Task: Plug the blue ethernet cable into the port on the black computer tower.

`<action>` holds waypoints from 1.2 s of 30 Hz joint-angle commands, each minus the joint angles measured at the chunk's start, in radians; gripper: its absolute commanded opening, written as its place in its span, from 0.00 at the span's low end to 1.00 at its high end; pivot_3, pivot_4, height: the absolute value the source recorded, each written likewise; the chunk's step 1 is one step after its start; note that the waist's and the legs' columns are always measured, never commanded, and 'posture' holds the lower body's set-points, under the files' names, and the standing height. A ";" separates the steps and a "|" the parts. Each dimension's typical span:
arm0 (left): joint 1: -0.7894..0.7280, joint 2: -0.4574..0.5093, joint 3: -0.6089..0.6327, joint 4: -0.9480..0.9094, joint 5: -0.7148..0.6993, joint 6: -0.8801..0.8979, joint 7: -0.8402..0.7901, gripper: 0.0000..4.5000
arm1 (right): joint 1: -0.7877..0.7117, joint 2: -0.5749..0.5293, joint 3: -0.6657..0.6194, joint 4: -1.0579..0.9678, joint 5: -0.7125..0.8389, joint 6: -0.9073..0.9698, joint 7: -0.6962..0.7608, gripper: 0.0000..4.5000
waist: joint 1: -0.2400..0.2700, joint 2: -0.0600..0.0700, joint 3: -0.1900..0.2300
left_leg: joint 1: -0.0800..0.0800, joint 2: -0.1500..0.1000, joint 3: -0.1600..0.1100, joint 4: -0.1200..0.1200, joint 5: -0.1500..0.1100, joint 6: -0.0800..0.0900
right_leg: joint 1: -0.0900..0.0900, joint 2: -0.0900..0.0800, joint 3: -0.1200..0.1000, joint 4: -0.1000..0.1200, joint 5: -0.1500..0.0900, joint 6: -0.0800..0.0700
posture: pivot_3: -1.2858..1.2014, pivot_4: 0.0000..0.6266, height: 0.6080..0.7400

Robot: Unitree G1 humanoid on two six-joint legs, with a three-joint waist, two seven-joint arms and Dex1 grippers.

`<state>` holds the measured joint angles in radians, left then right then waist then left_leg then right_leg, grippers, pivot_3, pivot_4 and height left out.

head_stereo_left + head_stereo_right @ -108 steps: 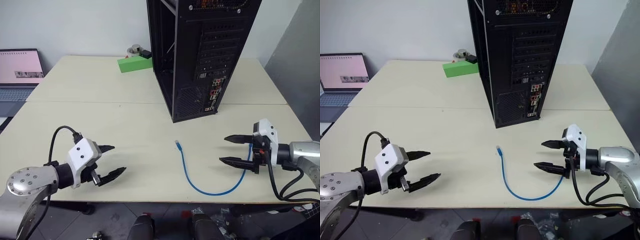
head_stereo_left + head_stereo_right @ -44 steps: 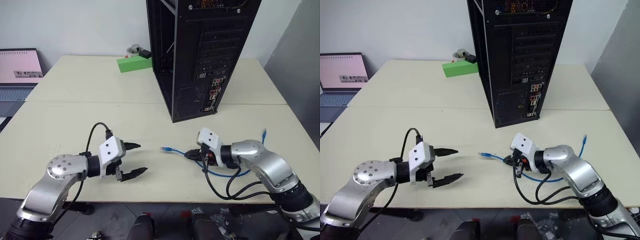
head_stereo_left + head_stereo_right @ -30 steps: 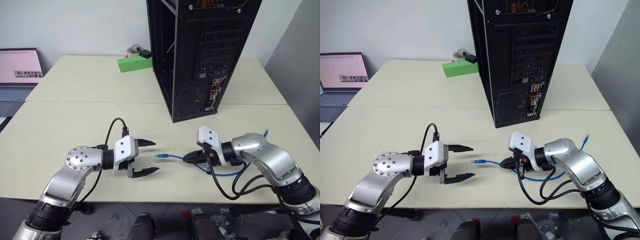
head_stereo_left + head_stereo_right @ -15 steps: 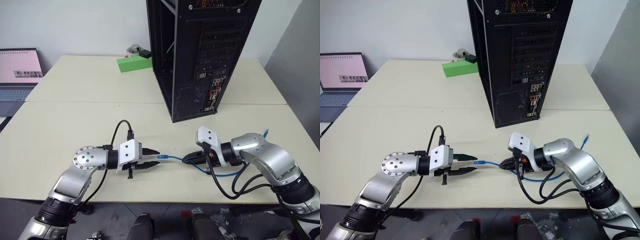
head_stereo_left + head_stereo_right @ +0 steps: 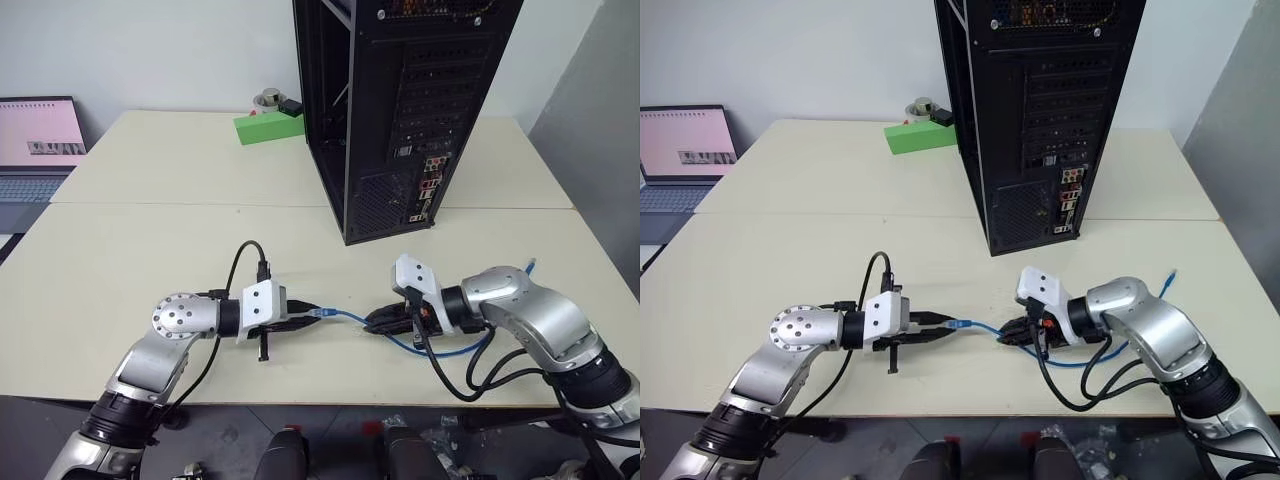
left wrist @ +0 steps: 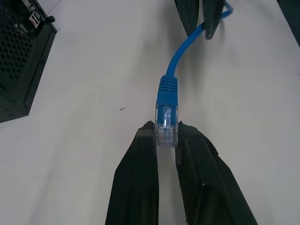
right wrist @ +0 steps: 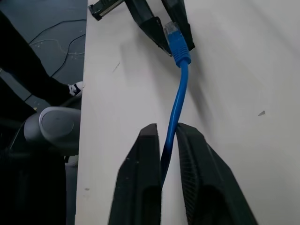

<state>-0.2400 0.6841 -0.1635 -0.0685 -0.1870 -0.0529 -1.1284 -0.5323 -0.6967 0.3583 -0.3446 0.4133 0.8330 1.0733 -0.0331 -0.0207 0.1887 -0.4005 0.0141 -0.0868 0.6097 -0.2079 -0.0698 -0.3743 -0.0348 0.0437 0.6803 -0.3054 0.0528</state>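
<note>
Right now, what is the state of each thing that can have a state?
blue ethernet cable: unplugged, stretched between both tools above the table.
left tool: shut on the cable's clear plug.
right tool: fingers around the cable, slightly apart.
black computer tower: upright, side open, port free.
laptop: open, screen lit.

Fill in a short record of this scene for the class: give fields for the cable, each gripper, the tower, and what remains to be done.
cable: blue ethernet cable stretched between both grippers above the table
left gripper: shut on the cable's clear plug
right gripper: fingers either side of the cord, grip unclear
tower: black computer tower upright, rear panel facing the robot
other: green box, laptop
remaining: plug not yet in the port
</note>
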 commanded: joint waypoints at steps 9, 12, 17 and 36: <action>-0.019 -0.051 0.037 0.209 0.289 -0.660 0.265 0.06 | -0.005 0.017 -0.225 0.022 0.180 0.090 -0.018 0.78 | 0.001 0.000 0.000 | 0.000 0.000 0.000 0.000 0.000 0.000 | 0.000 0.000 0.000 0.000 0.000 0.000 | 0.52 0.24 1.00; -0.043 -0.052 0.062 0.281 0.416 -0.888 0.403 0.06 | 0.031 0.121 -0.258 -0.018 0.226 0.154 -0.131 0.83 | 0.001 0.000 0.000 | 0.000 0.000 0.000 0.000 0.000 0.000 | 0.000 0.000 0.000 0.000 0.000 0.000 | 0.52 0.24 1.00; -0.072 -0.040 0.074 0.350 0.547 -1.084 0.540 0.06 | 0.076 0.225 -0.231 -0.046 0.228 0.168 -0.236 0.83 | 0.002 0.000 0.000 | 0.000 -0.001 0.000 0.000 0.000 0.000 | 0.000 -0.001 0.000 0.000 0.000 0.000 | 0.52 0.24 1.00; -0.120 -0.001 0.025 0.344 0.627 -1.102 0.698 0.06 | 0.036 0.322 -0.168 0.012 0.236 0.146 -0.284 0.72 | 0.000 0.000 0.000 | 0.000 -0.001 -0.001 0.000 0.000 0.000 | 0.000 0.000 -0.001 0.001 0.001 0.001 | 0.52 0.24 1.00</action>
<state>-0.3586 0.6730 -0.1330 0.3189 0.4535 -1.1594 -0.4470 -0.4836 -0.3825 0.1907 -0.3218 0.6474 1.0031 0.7926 -0.0328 -0.0207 0.1885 -0.4007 0.0135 -0.0875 0.6097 -0.2078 -0.0697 -0.3743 -0.0352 0.0430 0.6813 -0.3047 0.0536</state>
